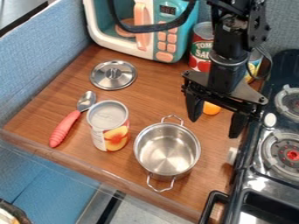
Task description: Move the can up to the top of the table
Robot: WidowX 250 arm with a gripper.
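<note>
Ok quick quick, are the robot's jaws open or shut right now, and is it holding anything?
Gripper: open, its jaws spread wide apart, holding nothing.

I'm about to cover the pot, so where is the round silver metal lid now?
In the camera view, the round silver metal lid lies left of centre on the brown wooden table, just above the red-handled spoon.
</note>
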